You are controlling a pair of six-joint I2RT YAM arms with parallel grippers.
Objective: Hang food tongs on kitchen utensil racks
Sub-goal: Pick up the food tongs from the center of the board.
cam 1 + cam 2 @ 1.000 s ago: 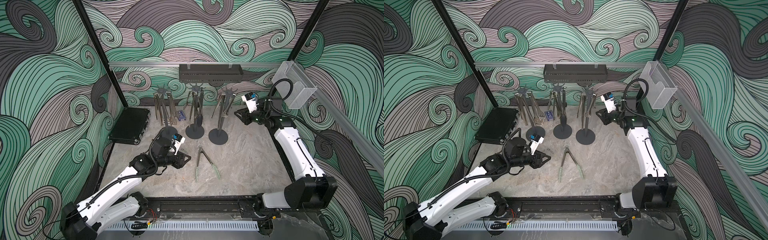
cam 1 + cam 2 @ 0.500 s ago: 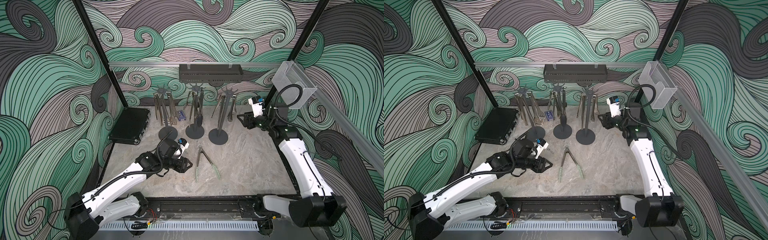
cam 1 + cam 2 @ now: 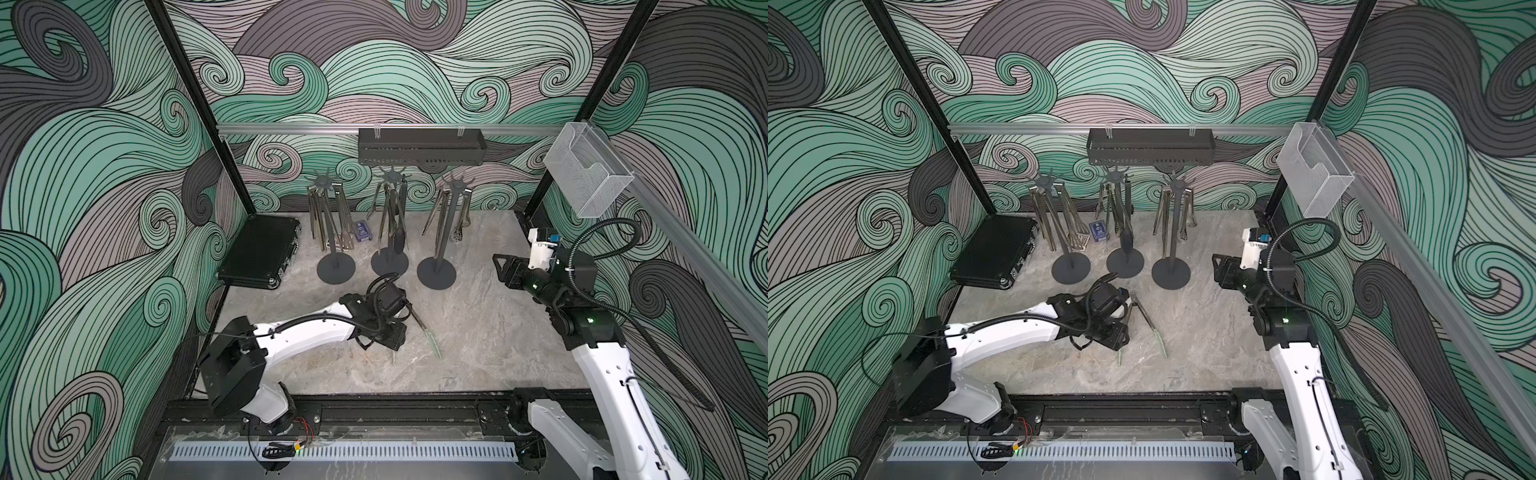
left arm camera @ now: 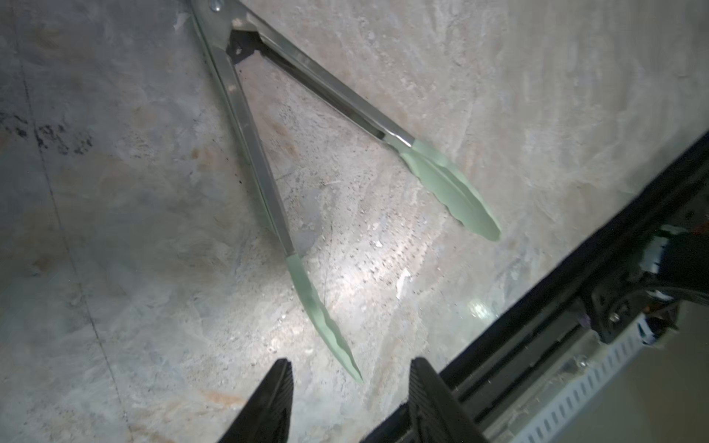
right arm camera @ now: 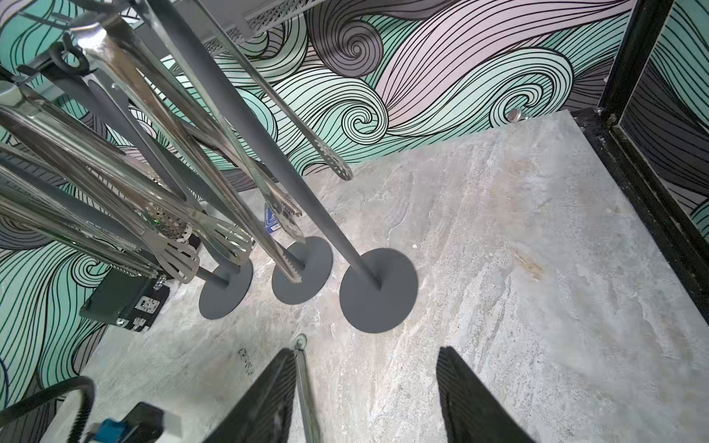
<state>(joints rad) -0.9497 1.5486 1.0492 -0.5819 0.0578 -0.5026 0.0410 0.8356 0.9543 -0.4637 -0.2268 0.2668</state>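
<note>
The green-tipped tongs (image 4: 249, 153) lie spread in a V on the worktop (image 3: 478, 332), with their tips near the black front rail (image 3: 415, 411). The left gripper (image 4: 351, 402) hangs over them with its fingers spread and holding nothing, and one green tip lies just ahead of the gap. The right gripper (image 5: 368, 395), also spread and empty, hovers beside the rightmost rack (image 3: 436, 274) without touching it. Bare worktop runs from that rack's base to the side frame. The hanging tongs (image 3: 318, 224) leave some rack hooks free, and a black case (image 3: 259, 251) sits at the back left edge.
</note>
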